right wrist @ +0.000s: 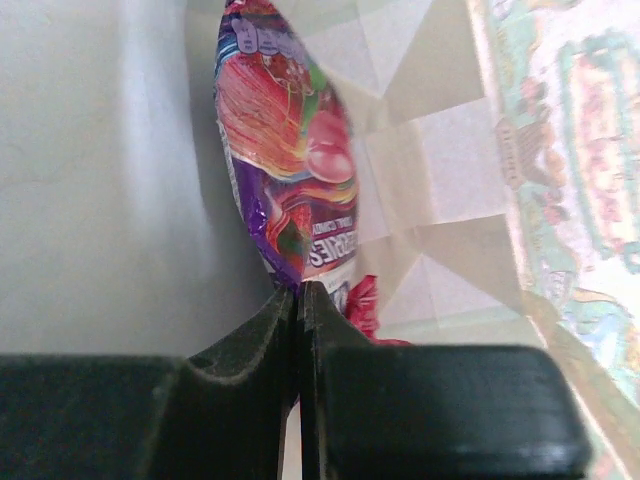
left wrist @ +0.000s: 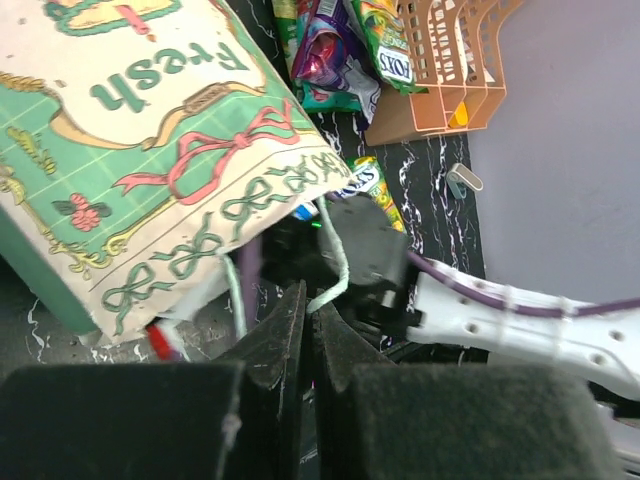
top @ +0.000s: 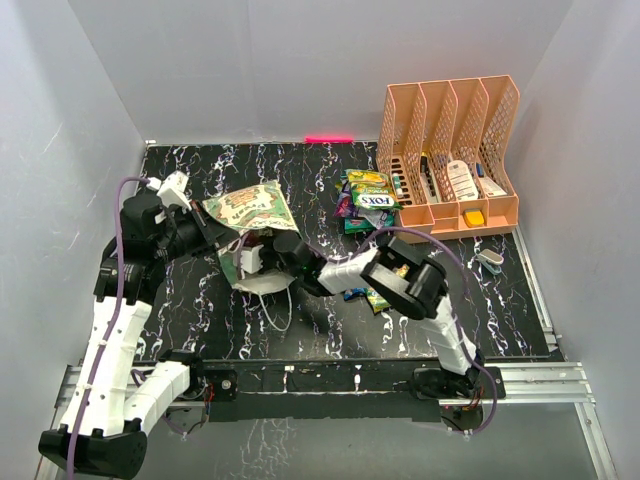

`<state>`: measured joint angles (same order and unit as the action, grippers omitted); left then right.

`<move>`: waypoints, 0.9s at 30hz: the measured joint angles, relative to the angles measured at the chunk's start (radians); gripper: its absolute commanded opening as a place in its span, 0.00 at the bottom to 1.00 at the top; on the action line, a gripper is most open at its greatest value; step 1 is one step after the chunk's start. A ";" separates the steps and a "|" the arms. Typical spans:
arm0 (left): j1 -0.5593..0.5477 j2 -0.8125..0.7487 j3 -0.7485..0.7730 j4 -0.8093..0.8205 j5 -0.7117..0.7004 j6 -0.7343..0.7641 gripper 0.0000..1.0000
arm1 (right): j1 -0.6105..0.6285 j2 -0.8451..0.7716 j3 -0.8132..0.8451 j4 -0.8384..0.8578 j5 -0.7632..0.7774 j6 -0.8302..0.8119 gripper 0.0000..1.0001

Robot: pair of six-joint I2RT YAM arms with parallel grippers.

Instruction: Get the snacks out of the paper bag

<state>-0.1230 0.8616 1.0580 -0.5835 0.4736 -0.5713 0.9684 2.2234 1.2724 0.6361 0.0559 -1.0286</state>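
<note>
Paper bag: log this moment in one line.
left fingers: shut on paper bag handle | right fingers: inside bag, shut on purple packet | unloaded snacks: piled beside peach organizer

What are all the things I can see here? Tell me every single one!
paper bag: one, mint green with a cream patterned front, lying left of centre.
purple packet: one, purple and pink, inside the bag.
snack pile: several, green, yellow and purple, beside the organizer.
loose packets: a couple, blue and green-yellow, under the right arm.
organizer: one, peach-orange mesh, back right, small items inside.
small clip-like thing: one, pale, in front of the organizer.
table: one, black with white veins.
left gripper: shut, with the bag's string handle running into it.
right gripper: shut on the purple packet.
</note>
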 measured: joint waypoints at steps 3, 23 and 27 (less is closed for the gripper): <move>0.000 -0.002 -0.013 0.002 -0.016 -0.009 0.00 | 0.010 -0.126 -0.088 -0.049 -0.033 0.089 0.07; -0.005 -0.003 -0.025 -0.001 -0.024 -0.017 0.00 | 0.169 -0.437 -0.455 -0.166 -0.199 0.251 0.36; -0.005 -0.013 -0.025 -0.001 -0.017 -0.019 0.00 | 0.181 -0.365 -0.471 -0.048 -0.148 0.188 0.56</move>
<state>-0.1276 0.8490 1.0328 -0.5842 0.4568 -0.5907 1.1492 1.8580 0.8017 0.5884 -0.0925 -0.8410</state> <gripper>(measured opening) 0.014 0.451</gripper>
